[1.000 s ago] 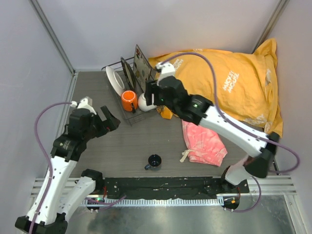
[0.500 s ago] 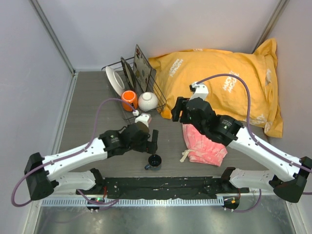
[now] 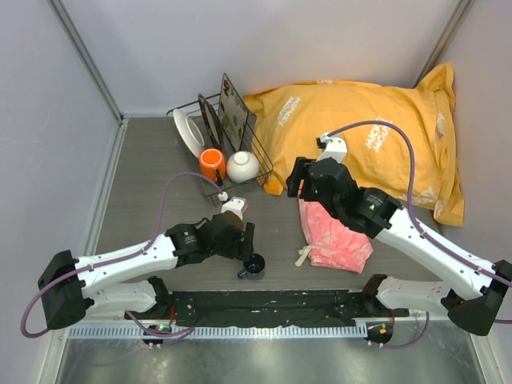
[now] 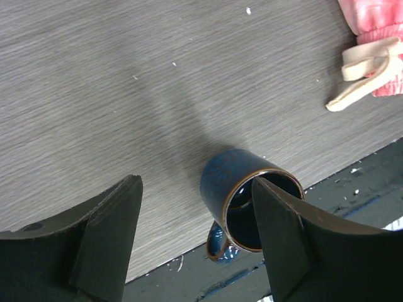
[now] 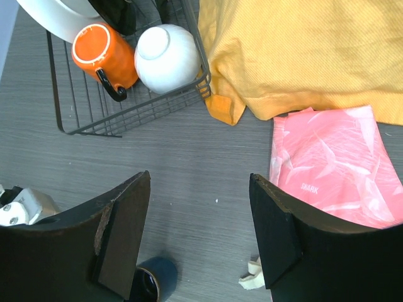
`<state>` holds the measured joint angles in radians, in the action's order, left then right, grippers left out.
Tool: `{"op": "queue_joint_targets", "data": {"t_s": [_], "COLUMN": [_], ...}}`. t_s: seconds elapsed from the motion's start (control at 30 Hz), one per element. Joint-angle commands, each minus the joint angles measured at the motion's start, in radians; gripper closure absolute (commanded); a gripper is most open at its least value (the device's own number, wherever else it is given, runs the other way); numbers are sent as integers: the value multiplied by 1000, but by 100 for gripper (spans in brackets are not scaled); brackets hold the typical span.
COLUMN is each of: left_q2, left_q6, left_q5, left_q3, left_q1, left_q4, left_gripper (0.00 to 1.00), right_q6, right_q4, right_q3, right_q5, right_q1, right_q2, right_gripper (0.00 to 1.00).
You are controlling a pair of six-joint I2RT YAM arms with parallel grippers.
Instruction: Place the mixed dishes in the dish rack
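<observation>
The small dark-blue cup (image 4: 220, 179) stands upright near the table's front edge (image 3: 254, 265), its handle toward the edge. My left gripper (image 4: 195, 182) is open and low over it. Its right finger (image 4: 283, 233) covers part of the cup's mouth, while the left finger stands well clear of the cup's wall. The dish rack (image 3: 210, 186) at the back left holds a white plate (image 3: 188, 132), dark plates, a square tray (image 3: 234, 104), the orange mug (image 5: 104, 53) and the white bowl (image 5: 167, 56). Right of the rack my right gripper (image 5: 200, 179) hangs open and empty above bare table.
A big yellow bag (image 3: 376, 136) fills the back right, touching the rack's right side. A pink cloth (image 3: 336, 232) lies in front of it, below my right arm. The dark rail (image 3: 264, 304) runs along the near edge just in front of the cup.
My left arm swung in from the left and came down over the cup, its jaws narrowing. My right gripper drew back from the rack, leaving the white bowl there.
</observation>
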<state>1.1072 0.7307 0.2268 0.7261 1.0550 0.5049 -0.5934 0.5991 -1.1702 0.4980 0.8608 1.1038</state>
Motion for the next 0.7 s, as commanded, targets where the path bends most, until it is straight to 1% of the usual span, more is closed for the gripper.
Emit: {"op": "queue_joint_targets", "data": {"t_s": [0.0, 0.23, 0.33, 0.37, 0.43, 0.47, 0.53, 0.6, 0.67], "left_q2": [-17, -15, -18, -18, -7, -1, 19, 37, 72], "left_q6": [15, 18, 24, 26, 24, 26, 24, 19, 12], "left_q5": [-40, -61, -64, -64, -64, -66, -73, -79, -89], "left_q3": [-20, -36, -47, -50, -53, -54, -51, -44, -28], "left_q1": [13, 42, 49, 51, 53, 53, 53, 53, 53], "left_q4": [-88, -97, -98, -98, -101, -111, -118, -132, -140], "left_gripper": [27, 32, 40, 45, 50, 54, 59, 61, 65], "right_q6": [-2, 4, 4, 4, 3, 3, 3, 3, 3], "right_q4": [-25, -28, -33, -36, -42, -42, -48, -48, -48], "right_q3": [15, 29, 33, 37, 43, 46, 50, 53, 58], "right_q5": [-3, -29, -41, -45, -56, -58, -65, -72, -75], "right_q1": [-19, -45, -52, -55, -60, -62, -63, -68, -69], "right_q2": [-28, -33, -33, -32, -28, -27, -25, -27, -24], "right_gripper": [30, 30, 30, 30, 30, 30, 30, 30, 30]}}
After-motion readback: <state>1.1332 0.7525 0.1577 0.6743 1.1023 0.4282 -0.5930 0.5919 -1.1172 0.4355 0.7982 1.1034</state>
